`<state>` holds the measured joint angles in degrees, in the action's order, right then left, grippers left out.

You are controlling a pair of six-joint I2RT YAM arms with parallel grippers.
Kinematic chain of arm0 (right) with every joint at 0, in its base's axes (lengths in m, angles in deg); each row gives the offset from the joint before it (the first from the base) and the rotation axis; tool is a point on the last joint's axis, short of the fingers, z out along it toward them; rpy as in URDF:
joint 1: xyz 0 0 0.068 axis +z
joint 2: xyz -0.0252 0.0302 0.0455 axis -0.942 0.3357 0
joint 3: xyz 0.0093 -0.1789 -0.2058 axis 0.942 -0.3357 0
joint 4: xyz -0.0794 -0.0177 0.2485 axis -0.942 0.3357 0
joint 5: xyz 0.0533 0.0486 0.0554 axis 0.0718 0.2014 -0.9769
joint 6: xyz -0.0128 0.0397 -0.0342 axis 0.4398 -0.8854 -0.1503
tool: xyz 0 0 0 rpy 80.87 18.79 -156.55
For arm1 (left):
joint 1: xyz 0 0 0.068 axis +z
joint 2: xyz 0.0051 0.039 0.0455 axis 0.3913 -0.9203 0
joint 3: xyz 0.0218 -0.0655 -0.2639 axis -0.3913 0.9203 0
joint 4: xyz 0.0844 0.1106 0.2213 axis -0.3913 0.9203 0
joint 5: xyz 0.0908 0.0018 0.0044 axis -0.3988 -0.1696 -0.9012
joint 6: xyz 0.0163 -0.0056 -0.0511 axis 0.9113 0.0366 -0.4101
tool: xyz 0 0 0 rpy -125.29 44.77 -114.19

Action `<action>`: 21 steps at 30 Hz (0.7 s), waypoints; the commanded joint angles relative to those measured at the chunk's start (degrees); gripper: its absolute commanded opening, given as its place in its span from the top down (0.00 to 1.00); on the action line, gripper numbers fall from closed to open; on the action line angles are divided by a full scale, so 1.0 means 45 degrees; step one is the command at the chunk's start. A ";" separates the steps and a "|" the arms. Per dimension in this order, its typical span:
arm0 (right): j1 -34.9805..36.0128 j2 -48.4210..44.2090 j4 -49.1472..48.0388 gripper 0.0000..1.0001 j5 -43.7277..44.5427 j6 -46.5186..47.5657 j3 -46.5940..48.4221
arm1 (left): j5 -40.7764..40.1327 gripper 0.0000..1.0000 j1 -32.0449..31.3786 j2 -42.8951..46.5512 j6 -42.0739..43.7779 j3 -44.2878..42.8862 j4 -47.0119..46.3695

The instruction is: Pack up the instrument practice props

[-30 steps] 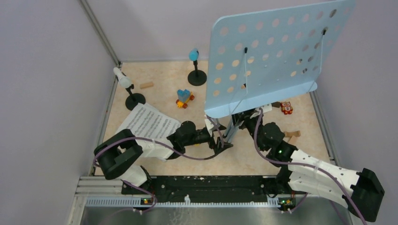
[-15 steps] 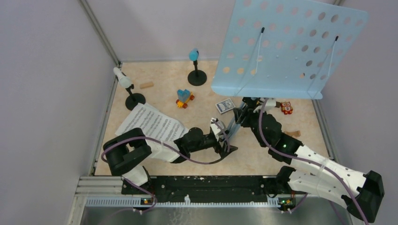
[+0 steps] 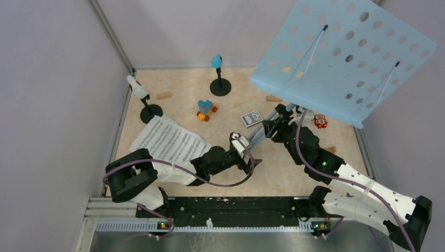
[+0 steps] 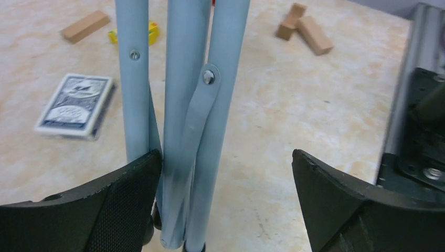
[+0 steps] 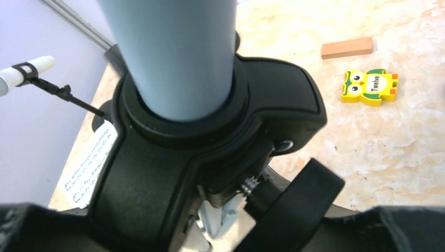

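Your left gripper [image 4: 224, 168] is gaping around the folded legs [image 4: 183, 105] of the music rack [image 3: 346, 58]; your right gripper [image 3: 274, 129] is clamping its hub [image 5: 273, 100].

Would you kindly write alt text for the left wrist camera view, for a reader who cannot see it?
The folded pale-blue legs of a music stand sit between the black fingers of the open left gripper, touching one finger. On the table behind lie a card deck and wooden blocks.
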<state>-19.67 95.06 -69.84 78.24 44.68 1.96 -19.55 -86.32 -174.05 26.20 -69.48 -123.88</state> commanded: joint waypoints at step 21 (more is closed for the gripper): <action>0.0255 -0.0569 -0.2953 1.00 0.2322 0.4679 0.0094 | -0.1356 0.05 -0.0303 -0.0050 0.1175 -0.0168 0.0942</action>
<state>-18.95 93.51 -70.10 85.06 60.55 3.27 -30.96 -86.98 -173.94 32.23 -70.34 -114.11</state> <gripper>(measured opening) 0.062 0.963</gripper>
